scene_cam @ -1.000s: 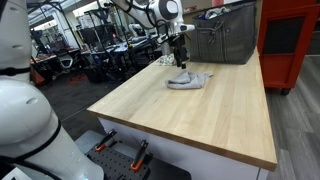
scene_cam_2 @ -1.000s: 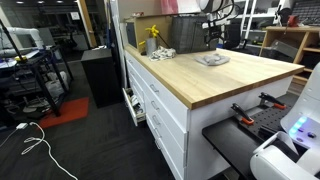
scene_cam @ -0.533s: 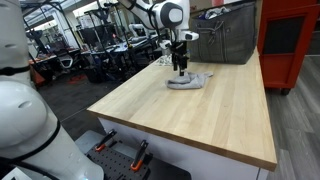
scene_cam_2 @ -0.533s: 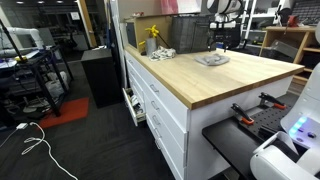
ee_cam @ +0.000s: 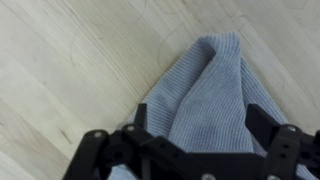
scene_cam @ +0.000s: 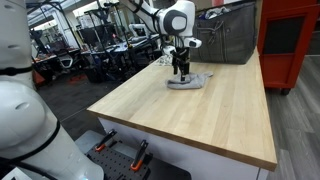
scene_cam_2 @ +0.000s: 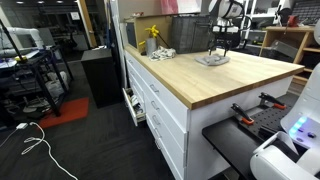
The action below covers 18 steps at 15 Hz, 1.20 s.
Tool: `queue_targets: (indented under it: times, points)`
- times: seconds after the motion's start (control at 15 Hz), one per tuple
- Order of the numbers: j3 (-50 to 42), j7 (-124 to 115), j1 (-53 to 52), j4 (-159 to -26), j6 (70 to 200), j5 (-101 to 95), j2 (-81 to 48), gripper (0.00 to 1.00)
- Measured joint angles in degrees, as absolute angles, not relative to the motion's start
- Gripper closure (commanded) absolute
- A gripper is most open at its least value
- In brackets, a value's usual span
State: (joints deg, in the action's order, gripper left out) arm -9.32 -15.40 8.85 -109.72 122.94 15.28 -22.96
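A crumpled grey knitted cloth (scene_cam: 188, 80) lies on the light wooden tabletop (scene_cam: 210, 115); it also shows in an exterior view (scene_cam_2: 212, 60) and fills part of the wrist view (ee_cam: 205, 100). My gripper (scene_cam: 181, 70) hangs straight above the cloth, close over it, and shows in an exterior view (scene_cam_2: 221, 47) too. In the wrist view its two black fingers (ee_cam: 200, 125) stand wide apart on either side of the cloth's folded ridge. The gripper is open and holds nothing.
A grey fabric bag (scene_cam: 222, 38) stands at the back of the table behind the cloth. A red cabinet (scene_cam: 290, 40) stands beside the table. A yellow object (scene_cam_2: 152, 34) and a dark mesh item (scene_cam_2: 164, 52) sit near the table's far corner.
My gripper has moved sideways over the cloth and come down closer to it. The cloth has not moved.
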Motion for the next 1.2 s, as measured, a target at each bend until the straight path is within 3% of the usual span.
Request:
queue_targets:
  times: [0.4, 0.47, 0.53, 0.6, 1.13, 1.2]
  points:
    - [-9.0, -14.9, 9.9, -108.7, 123.0, 18.9, -25.6, 0.0]
    - [-8.9, -14.9, 10.3, -108.3, 123.0, 19.5, -25.9, 0.07]
    - [-8.8, -14.9, 10.6, -107.8, 123.0, 20.0, -26.2, 0.26]
    - [-8.7, -14.9, 11.0, -107.3, 123.0, 20.6, -26.6, 0.35]
    - [-8.2, -14.8, 13.7, -104.8, 122.9, 24.6, -29.7, 0.95]
    - [-8.1, -14.8, 13.9, -104.7, 122.8, 24.8, -29.7, 0.99]
